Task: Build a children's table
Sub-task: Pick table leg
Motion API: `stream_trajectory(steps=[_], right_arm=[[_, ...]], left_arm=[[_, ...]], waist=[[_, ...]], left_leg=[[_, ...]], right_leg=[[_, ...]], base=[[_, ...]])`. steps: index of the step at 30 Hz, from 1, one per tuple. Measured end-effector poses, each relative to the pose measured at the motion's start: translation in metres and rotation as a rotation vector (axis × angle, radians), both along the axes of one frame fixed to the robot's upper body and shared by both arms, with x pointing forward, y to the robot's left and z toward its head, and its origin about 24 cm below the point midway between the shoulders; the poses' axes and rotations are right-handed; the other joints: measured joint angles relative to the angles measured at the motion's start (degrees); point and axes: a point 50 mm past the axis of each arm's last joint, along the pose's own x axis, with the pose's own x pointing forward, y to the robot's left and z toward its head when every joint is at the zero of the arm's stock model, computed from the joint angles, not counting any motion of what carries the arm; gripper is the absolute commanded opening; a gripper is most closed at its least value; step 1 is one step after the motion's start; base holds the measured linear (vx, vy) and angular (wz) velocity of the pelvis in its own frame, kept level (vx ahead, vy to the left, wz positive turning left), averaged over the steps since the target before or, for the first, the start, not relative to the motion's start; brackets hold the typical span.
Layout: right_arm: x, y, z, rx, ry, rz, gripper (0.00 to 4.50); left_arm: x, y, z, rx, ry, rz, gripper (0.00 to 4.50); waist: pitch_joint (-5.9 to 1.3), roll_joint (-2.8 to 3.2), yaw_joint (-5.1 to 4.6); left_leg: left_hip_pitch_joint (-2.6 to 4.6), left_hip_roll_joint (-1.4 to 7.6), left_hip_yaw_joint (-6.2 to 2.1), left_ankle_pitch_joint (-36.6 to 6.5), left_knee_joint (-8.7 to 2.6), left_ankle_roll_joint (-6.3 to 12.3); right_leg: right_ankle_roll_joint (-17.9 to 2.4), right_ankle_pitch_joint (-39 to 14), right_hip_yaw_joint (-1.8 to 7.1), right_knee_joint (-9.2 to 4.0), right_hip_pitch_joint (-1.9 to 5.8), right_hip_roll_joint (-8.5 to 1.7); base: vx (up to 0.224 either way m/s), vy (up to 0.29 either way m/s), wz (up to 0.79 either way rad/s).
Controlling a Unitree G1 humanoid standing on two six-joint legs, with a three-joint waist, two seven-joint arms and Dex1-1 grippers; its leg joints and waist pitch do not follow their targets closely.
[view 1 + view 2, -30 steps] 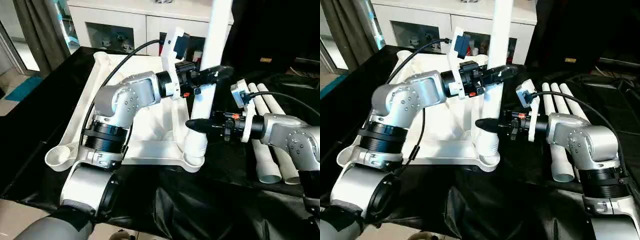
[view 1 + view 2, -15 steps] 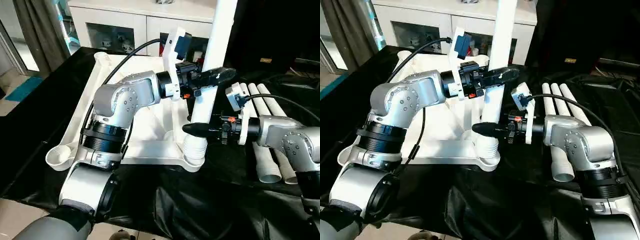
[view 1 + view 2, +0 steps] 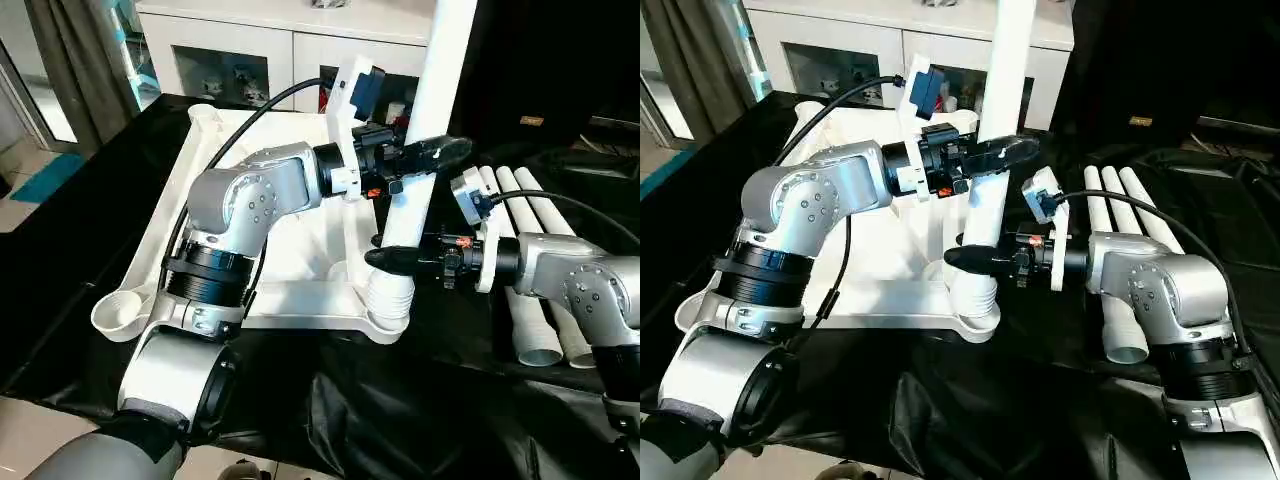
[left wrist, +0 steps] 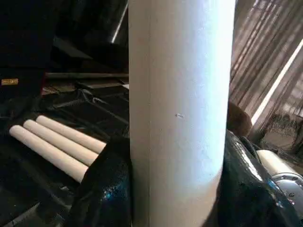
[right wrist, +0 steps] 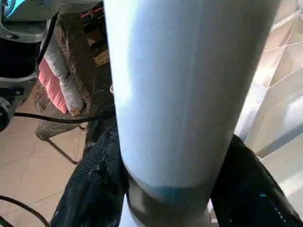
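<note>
The white tabletop (image 3: 300,255) lies upside down on the black-covered desk (image 3: 420,420), ribbed underside up. One white leg (image 3: 425,130) stands upright in the near corner socket (image 3: 390,300), on the robot's right.

The left gripper (image 3: 425,155) is clamped around this leg partway up, one black finger (image 4: 106,189) pressed on each side of the tube. Below it, the right gripper (image 3: 385,260) reaches in from the right and closes around the same leg just above the socket; its black fingers (image 5: 94,189) hug both sides of the tube.

Three spare legs (image 3: 530,250) lie side by side on the desk behind and to the right of the right gripper. A white cabinet with glass doors (image 3: 250,50) stands beyond the desk, past the left gripper.
</note>
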Motion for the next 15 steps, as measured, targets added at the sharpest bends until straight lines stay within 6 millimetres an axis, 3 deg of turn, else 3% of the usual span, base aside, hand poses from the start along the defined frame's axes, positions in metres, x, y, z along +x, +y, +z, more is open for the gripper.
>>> stream_trajectory(steps=[6, 7, 8, 15], right_arm=[[0.000, 0.000, -0.001, 0.005, -0.004, -0.012, 1.89], [0.000, 0.000, -0.001, 0.008, -0.007, -0.017, 1.89], [0.001, 0.001, -0.002, 0.013, -0.013, -0.023, 1.89], [0.006, 0.005, -0.005, 0.085, -0.039, -0.113, 1.88]], left_arm=[[0.001, -0.001, 0.000, -0.007, 0.007, 0.012, 1.82], [0.001, -0.001, -0.001, -0.010, 0.010, 0.016, 2.38], [0.001, -0.001, -0.001, -0.017, 0.015, 0.018, 2.52], [0.006, 0.010, 0.014, -0.233, -0.010, 0.069, 2.96]], waist=[[0.00, 0.00, 0.01], [0.00, 0.00, 0.01], [0.00, 0.00, -0.02], [-0.01, 0.03, -0.02]], left_leg=[[0.00, 0.00, 0.00, 0.0, 0.00, 0.00], [0.00, 0.00, 0.00, 0.0, 0.00, 0.00], [0.00, 0.00, 0.00, 0.0, 0.00, 0.00], [-0.01, -0.01, 0.00, 0.0, 0.00, 0.00]], right_leg=[[0.0, 0.0, 0.00, 0.00, 0.00, 0.00], [0.0, 0.0, 0.00, 0.00, 0.00, 0.00], [0.0, 0.0, 0.00, 0.00, 0.00, 0.00], [0.0, 0.0, -0.03, -0.01, 0.00, -0.02]], base=[[0.000, 0.000, 0.00], [0.000, 0.000, 0.00], [0.000, 0.000, 0.00], [0.000, 0.000, 0.00]])
